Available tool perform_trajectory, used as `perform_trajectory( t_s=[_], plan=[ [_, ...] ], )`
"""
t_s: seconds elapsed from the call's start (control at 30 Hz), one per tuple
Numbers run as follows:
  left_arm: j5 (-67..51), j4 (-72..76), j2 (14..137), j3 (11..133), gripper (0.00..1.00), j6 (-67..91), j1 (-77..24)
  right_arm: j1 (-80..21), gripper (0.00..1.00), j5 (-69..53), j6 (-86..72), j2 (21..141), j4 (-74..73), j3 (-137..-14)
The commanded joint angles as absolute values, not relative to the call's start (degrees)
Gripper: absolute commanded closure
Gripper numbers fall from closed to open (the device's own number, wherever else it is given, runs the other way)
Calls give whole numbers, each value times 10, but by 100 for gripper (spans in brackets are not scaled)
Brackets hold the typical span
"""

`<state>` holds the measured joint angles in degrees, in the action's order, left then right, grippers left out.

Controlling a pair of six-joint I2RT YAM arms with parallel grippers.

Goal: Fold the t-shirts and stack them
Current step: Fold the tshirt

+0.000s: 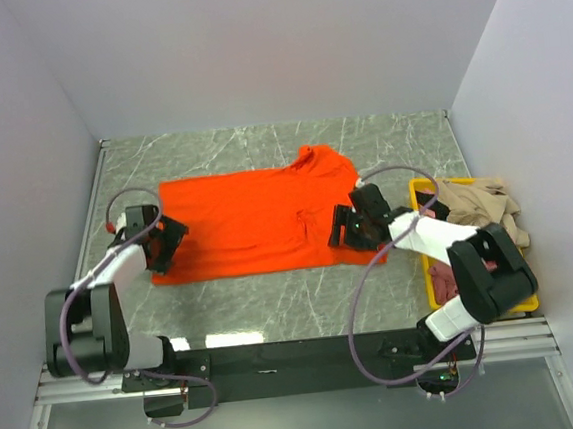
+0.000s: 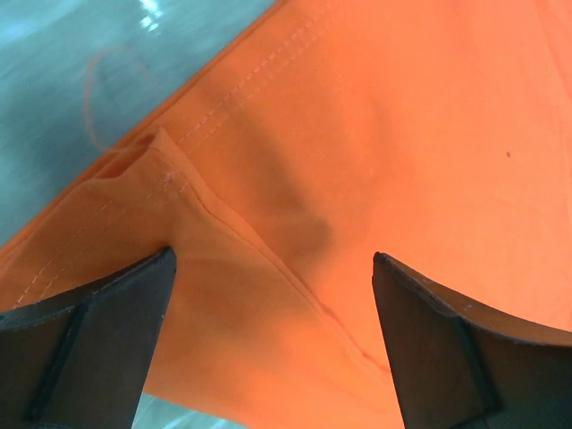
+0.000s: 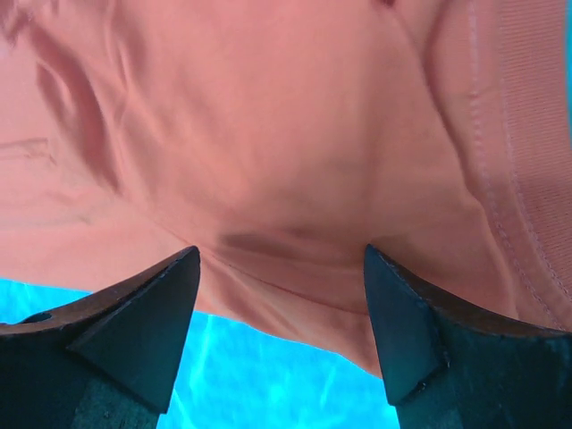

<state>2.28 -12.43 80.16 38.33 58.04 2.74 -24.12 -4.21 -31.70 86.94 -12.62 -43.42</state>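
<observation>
grey marble table (image 1: 275, 311) | white walls (image 1: 252, 47) (three sides) | orange-red t-shirt (image 1: 257, 222) flat | left and right jaws apart

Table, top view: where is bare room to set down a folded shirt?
Bare table: the strip between orange t-shirt and back wall, and the strip between it and the black base rail. Crowded: the yellow bin side, and under the left end effector and right end effector.

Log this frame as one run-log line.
orange t-shirt: spread flat | left gripper: open over its left near corner | right gripper: open over its right near edge | beige t-shirt, pink t-shirt: in yellow bin
</observation>
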Motion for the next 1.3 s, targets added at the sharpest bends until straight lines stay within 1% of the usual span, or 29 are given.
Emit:
perform_trajectory(
  t_s=[0.0, 0.03, 0.1, 0.17, 0.27, 0.37, 0.4, 0.47, 0.5, 0.53, 0.63, 0.67, 0.7, 0.73, 0.77, 0.8, 0.83, 0.87, 0.9, 0.93, 0.97, 1.0, 1.03, 1.1, 1.13, 1.27],
  plan=[
    [82, -263, 754, 328, 1, 609, 26, -247, 19, -70, -355, 835, -207, -359],
    [92, -282, 718, 323, 1, 622, 26, -249, 19, -69, -359, 812, -222, -351],
    [122, -331, 681, 311, 1, 637, 26, -257, 19, -68, -373, 790, -236, -331],
    [130, -347, 636, 309, 1, 635, 26, -267, 19, -69, -376, 761, -250, -324],
    [135, -366, 600, 342, 1, 623, 26, -274, 19, -49, -366, 732, -272, -354],
    [159, -366, 601, 381, 1, 610, 26, -275, 19, -19, -341, 725, -287, -433],
    [170, -366, 608, 413, 1, 609, 28, -275, 19, -11, -326, 736, -285, -481],
    [178, -362, 641, 447, 1, 604, 32, -276, 18, -1, -314, 759, -281, -531],
    [177, -356, 656, 478, 1, 601, 34, -275, 18, 32, -303, 791, -280, -584],
    [175, -348, 670, 491, 1, 595, 40, -275, 18, 51, -298, 810, -274, -610],
    [153, -316, 773, 554, 1, 570, 56, -273, 18, 103, -286, 904, -279, -729],
    [150, -310, 799, 595, 1, 563, 58, -272, 18, 109, -284, 931, -286, -762],
    [151, -312, 823, 616, 1, 560, 63, -272, 18, 112, -276, 982, -291, -826],
    [148, -309, 873, 637, 1, 546, 66, -271, 18, 122, -274, 1009, -300, -858],
    [145, -305, 896, 656, 1, 540, 69, -268, 18, 126, -272, 1036, -313, -893],
    [138, -303, 920, 695, 1, 534, 71, -266, 18, 128, -265, 1089, -325, -963],
    [132, -307, 961, 716, 1, 520, 72, -265, 18, 138, -261, 1115, -343, -995],
    [128, -308, 982, 737, 1, 513, 72, -263, 18, 138, -257, 1141, -357, -1031],
    [120, -306, 1000, 773, 1, 500, 72, -258, 19, 138, -247, 1186, -374, -1094],
    [113, -308, 1034, 792, 2, 494, 72, -258, 19, 140, -242, 1208, -381, -1124],
    [109, -308, 1052, 826, 5, 489, 72, -255, 19, 142, -238, 1229, -391, -1154],
    [103, -311, 1069, 842, 7, 483, 73, -251, 19, 142, -234, 1265, -401, -1210],
    [103, -318, 1100, 858, 12, 478, 72, -249, 19, 140, -231, 1283, -412, -1230],
    [93, -326, 1129, 894, 18, 472, 72, -244, 20, 135, -226, 1317, -415, -1271],
    [89, -332, 1152, 903, 24, 467, 72, -244, 20, 132, -222, 1324, -405, -1274],
    [80, -333, 1182, 907, 36, 465, 72, -240, 20, 113, -211, 1352, -376, -1280]
  ],
)
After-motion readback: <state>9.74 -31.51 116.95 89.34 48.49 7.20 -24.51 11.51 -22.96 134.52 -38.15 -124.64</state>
